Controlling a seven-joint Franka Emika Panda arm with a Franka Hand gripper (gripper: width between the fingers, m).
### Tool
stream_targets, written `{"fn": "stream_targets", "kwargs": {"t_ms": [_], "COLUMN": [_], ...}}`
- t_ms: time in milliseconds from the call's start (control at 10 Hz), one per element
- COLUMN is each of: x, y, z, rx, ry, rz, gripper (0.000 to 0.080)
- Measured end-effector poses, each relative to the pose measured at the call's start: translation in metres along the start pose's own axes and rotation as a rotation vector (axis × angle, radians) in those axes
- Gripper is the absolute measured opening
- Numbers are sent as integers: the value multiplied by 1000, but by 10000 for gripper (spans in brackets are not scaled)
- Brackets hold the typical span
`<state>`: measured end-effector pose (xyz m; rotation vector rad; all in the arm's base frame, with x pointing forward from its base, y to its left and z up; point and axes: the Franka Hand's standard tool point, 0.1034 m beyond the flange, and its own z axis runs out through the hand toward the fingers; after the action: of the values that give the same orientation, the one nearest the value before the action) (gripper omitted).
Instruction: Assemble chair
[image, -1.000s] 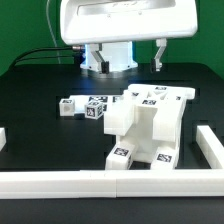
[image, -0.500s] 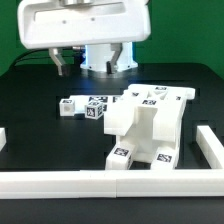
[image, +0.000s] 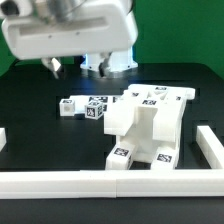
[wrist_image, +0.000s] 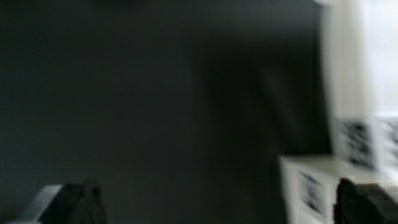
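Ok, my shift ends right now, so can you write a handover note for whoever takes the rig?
End effector: open, empty, up above the table at the exterior view's left.
Chair: partly built body stands right of centre, behind the front rail.
Two loose tagged parts lie just to its left in the exterior view.
Done: body appears joined. Left: likely fit those two parts.

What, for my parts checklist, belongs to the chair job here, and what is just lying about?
Job in hand: part-built chair; two loose tagged blocks beside it; open gripper.
Just there: long white rail along the edge; black table.
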<state>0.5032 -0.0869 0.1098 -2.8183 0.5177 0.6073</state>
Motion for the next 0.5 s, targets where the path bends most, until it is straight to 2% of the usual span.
{"fn": "stream_targets", "kwargs": {"t_ms": [100,200,300,400,500], "x": [-3,0,1,-6,-1], "y": [9,11,10,12,15], "z": [1,-2,0,4,8], "rx": [16,22,18,22,19], "ry": [-96,-162,-196,-305,-340], "rz": [28,43,41,47,52], "gripper": [649,649,649,649,649]}}
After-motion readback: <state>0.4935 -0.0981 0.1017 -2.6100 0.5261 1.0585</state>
